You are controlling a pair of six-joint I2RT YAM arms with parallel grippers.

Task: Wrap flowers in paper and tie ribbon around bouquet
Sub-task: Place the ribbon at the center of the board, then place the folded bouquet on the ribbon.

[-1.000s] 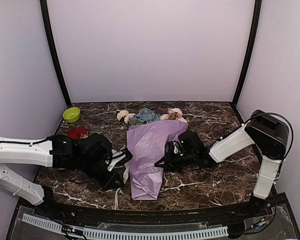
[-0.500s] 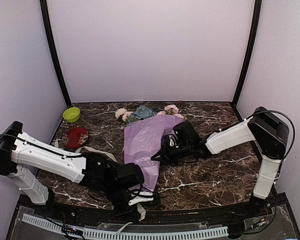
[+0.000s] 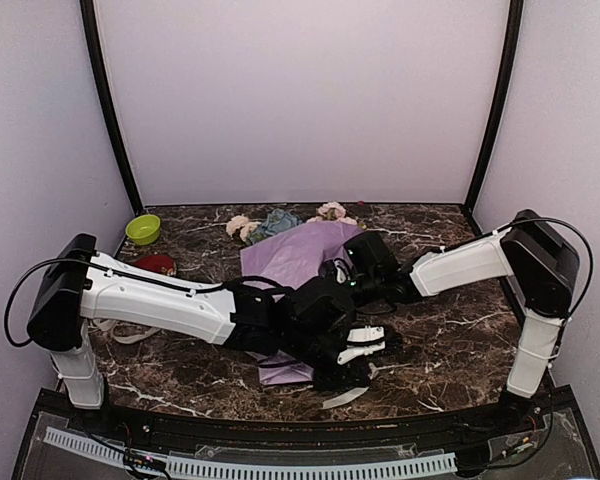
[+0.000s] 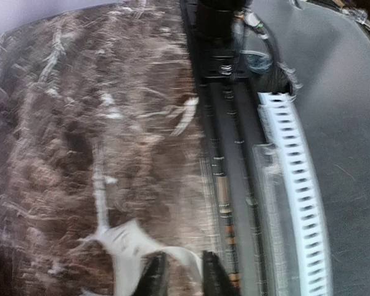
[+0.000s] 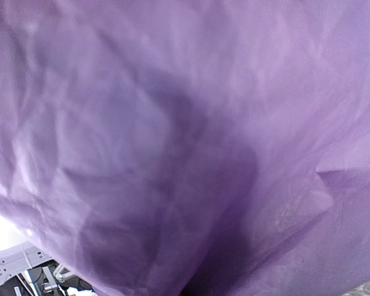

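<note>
We take the green bowl [image 3: 143,229] as our mark: it sits at the far left corner of the dark marbled surface [image 3: 450,350]. Just nearer to us than the bowl, a touch to its right, we see a red cup [image 3: 156,263], only partly in sight. Right behind the bowl rises a black post [image 3: 108,110]. A second post [image 3: 492,110] stands well to the bowl's right, at the other far corner. Pale walls [image 3: 300,100] close in behind the bowl and on both sides. Well apart from the bowl, along the near edge, we find a black rail [image 3: 180,424] and a white slotted strip [image 3: 280,466] just outside it.
</note>
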